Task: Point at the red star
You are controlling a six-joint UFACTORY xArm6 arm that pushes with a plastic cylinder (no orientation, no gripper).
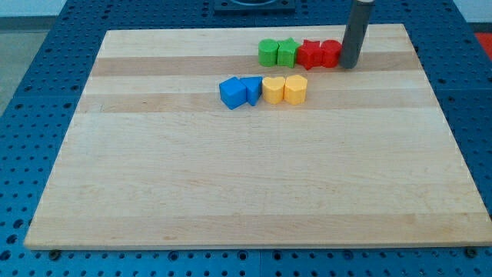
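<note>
Camera view shows a big light wooden board (254, 169) lying on a blue table with rows of little holes (31, 77). Near the view's top of the board sit two short rows of small plastic blocks. The top row goes, from the view's left, a green block with a rounded top (267, 52), a second green block (287, 53), a red star-shaped block (310, 54) and one more red block (330, 52). All four touch side by side. Just below that row, a bit to the view's left, is the second row: a blue cube-like block (232, 92), a smaller blue block (251, 88), a yellow block (274, 89) and a second yellow block with slanted corners (295, 88). These four also touch side by side.

The red star sits third in the top row, and the other red block stands between it and the rod, so that block is in the way.

The dark grey rod (357, 31) comes straight down from the view's top. My tip (350, 66) rests on the board right beside the far red block, on its right, so close I cannot tell if they touch. The rod has no claws, so it holds nothing.

Counting up: two green, two red, two blue, two yellow, eight blocks in all
</note>
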